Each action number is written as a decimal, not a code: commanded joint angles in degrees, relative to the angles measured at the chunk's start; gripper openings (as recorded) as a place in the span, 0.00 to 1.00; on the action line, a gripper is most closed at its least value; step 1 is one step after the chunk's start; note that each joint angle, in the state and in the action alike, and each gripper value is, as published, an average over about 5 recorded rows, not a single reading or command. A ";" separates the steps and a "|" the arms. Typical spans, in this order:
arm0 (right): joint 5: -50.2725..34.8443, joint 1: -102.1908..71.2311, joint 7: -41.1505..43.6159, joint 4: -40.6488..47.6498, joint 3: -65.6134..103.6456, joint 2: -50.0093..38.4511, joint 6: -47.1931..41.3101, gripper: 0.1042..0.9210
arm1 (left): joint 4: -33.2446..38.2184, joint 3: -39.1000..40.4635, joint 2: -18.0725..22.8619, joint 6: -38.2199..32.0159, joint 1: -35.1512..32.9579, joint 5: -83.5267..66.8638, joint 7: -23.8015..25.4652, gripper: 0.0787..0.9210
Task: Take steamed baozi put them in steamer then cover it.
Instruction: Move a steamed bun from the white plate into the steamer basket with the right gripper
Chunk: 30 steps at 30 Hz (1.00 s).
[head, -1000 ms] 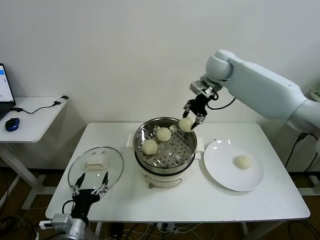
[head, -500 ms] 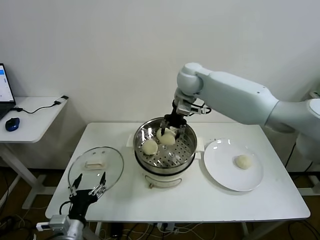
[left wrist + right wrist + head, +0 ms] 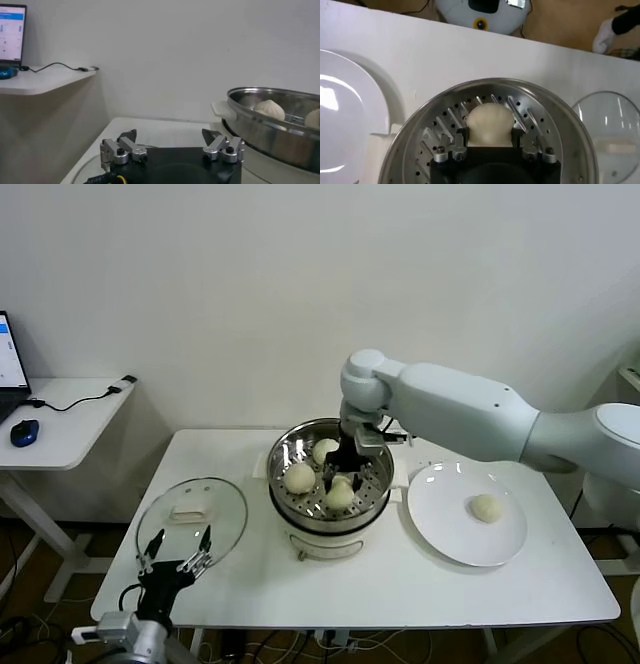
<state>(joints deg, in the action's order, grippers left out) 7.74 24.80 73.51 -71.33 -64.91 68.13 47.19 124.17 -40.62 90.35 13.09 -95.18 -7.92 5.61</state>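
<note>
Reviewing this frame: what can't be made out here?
- Head view: whether the held baozi touches the steamer floor; the right gripper covers it.
- Right wrist view: the other two buns lie outside the frame.
- Left wrist view: the cover is mostly hidden beneath the left gripper.

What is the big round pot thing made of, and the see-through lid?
The steamer looks like shiny stainless steel: it mirrors light and has punched holes. The lid seems clear glass with a metal rim, since the table shows through; its white handle is probably plastic.
</note>
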 commanded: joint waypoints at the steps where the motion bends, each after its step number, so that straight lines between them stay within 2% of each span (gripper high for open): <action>1: 3.60 -1.79 -0.51 0.51 -0.23 0.89 2.81 0.57 | -0.07 0.07 -0.02 -0.01 0.14 -0.30 0.03 0.88; 16: 3.53 -2.19 -0.76 1.20 0.22 3.05 2.81 0.57 | -0.55 -0.08 -0.17 -0.11 0.50 -0.81 0.06 0.88; 19: 3.26 -2.11 -0.83 1.28 0.20 3.07 2.81 0.63 | -0.66 -0.06 -0.19 -0.17 0.50 -0.82 0.07 0.88; 26: -1.08 -0.97 -0.72 0.56 1.53 0.86 1.29 0.85 | -0.46 -0.10 -0.25 -0.10 0.40 -0.93 0.11 0.88; 30: -6.28 1.88 -0.14 0.09 4.47 -2.84 -3.79 0.88 | -0.45 0.10 -0.31 0.06 0.55 -0.86 0.16 0.88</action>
<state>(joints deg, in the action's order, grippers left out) 7.93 23.95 73.01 -70.84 -63.52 69.26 47.20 123.66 -40.71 90.12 13.00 -94.74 -8.81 5.71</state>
